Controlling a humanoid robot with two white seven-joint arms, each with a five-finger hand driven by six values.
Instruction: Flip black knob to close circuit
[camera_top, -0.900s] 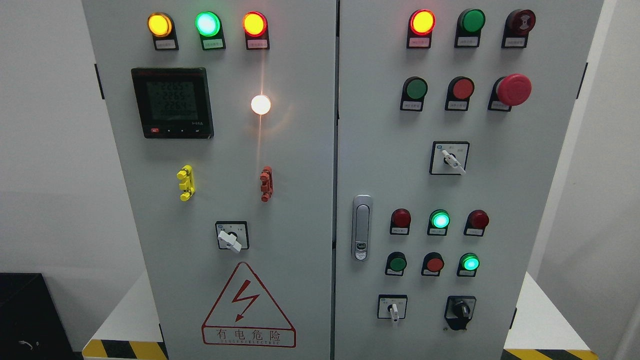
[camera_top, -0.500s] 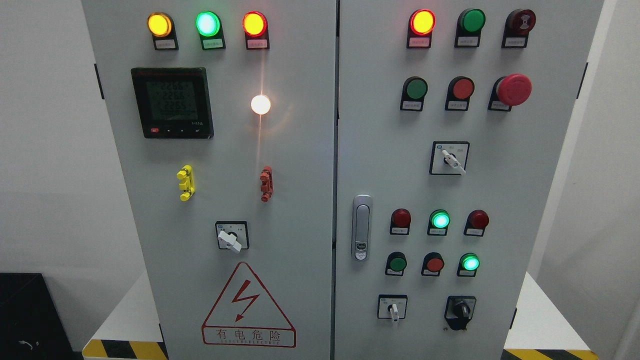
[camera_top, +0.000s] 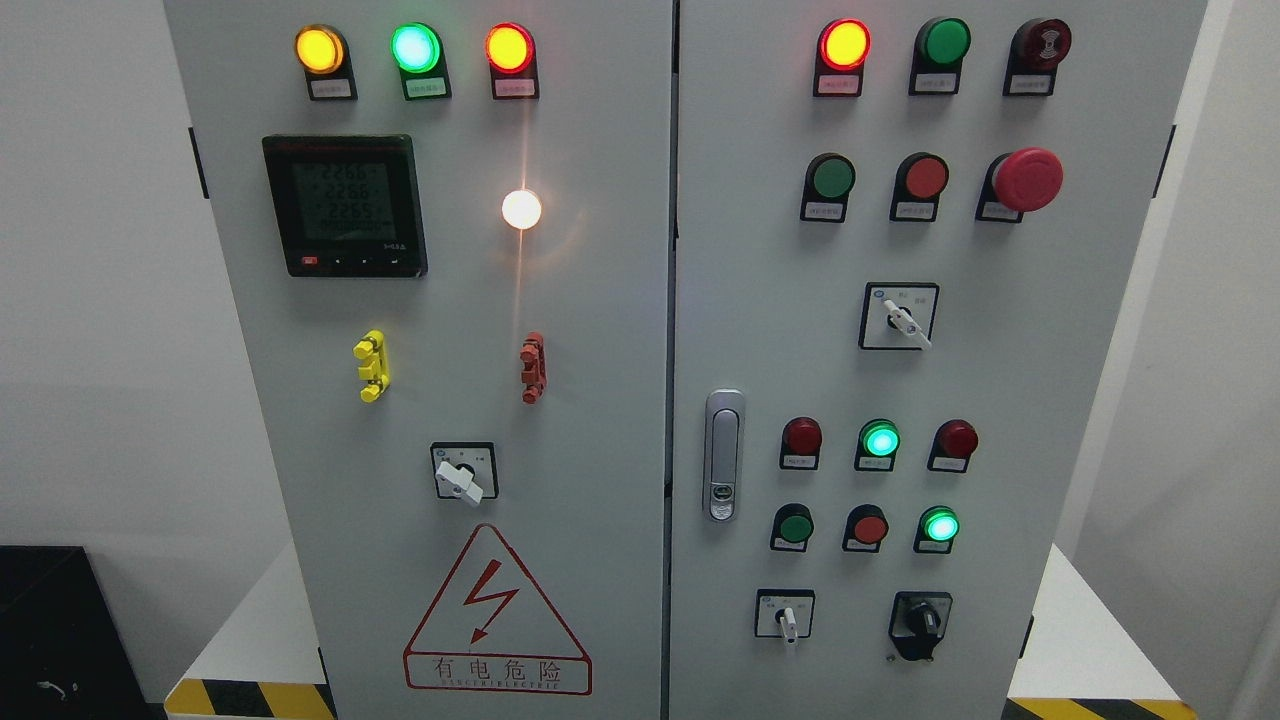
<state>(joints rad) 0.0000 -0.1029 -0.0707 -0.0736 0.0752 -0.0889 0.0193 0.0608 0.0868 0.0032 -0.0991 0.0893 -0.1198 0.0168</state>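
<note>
In the head view, the black knob (camera_top: 921, 622) sat at the lower right of the right door (camera_top: 1000, 380), its handle roughly upright. Neither hand showed, so finger state and the nearer arm couldn't be told.

Grey two-door cabinet (camera_top: 600, 300). Left door: yellow, green and orange lamps lit along the top; a dark digital meter (camera_top: 345, 205) below them with a glowing white lamp (camera_top: 521, 209) to its right; a yellow clip (camera_top: 371, 365) and a red clip (camera_top: 533, 368) lower down; a white-handled switch (camera_top: 463, 472) above a red triangle warning sign (camera_top: 497, 615). Right door: red mushroom button (camera_top: 1030, 179), silver door handle (camera_top: 724, 455), two lit green lamps (camera_top: 880, 440). Hazard-striped base (camera_top: 250, 698) beneath.
</note>
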